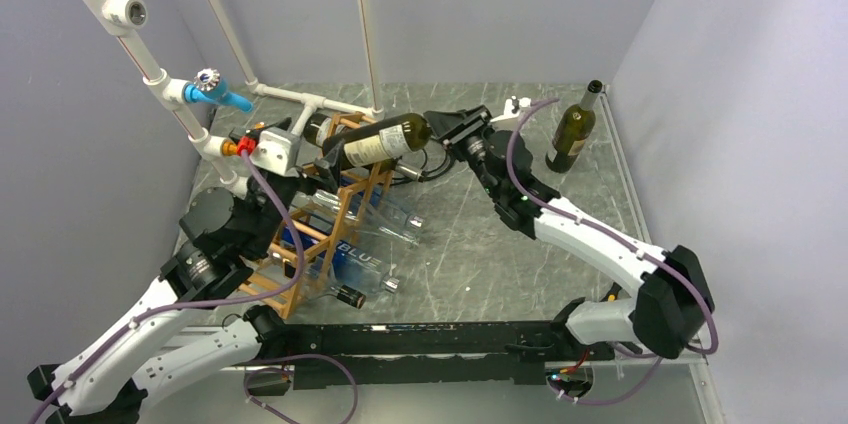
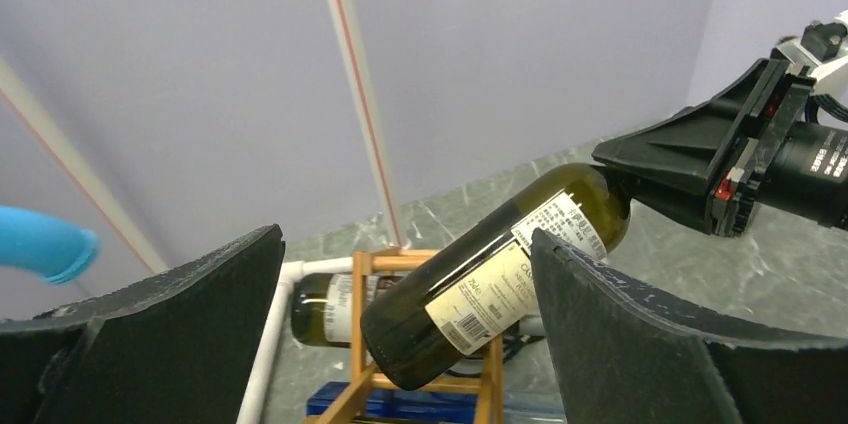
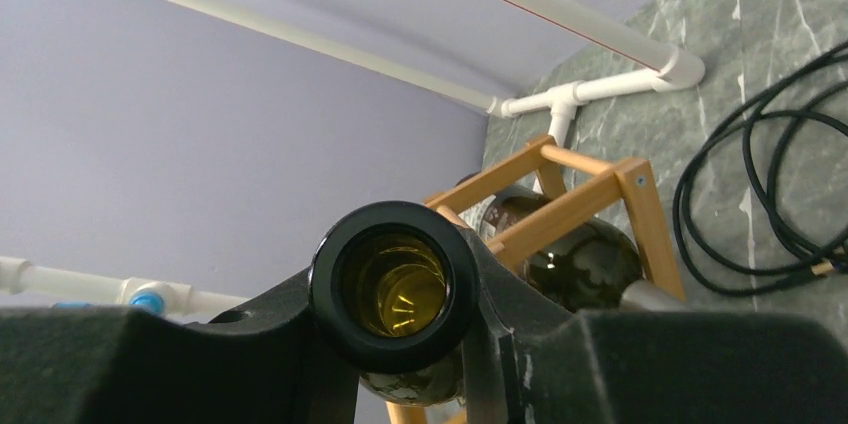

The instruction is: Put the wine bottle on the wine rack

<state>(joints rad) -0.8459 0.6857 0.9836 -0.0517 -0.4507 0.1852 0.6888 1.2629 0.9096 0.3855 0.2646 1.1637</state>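
By the table's far left corner, the left gripper (image 2: 405, 244) is spread wide and holds nothing, facing the wine rack (image 2: 361, 314). The wine bottle (image 1: 378, 142) is tilted with its base at the rack's top cell, its neck clamped in the right gripper (image 1: 445, 130). Released before it is seated, it would likely roll off the sticks, and a hard push could tip the rack. A spare green bottle (image 1: 572, 134) stands upright near the far right corner.

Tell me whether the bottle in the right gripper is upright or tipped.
Tipped: the wine bottle lies slanted, base at the top of the wine rack, neck in the right gripper.
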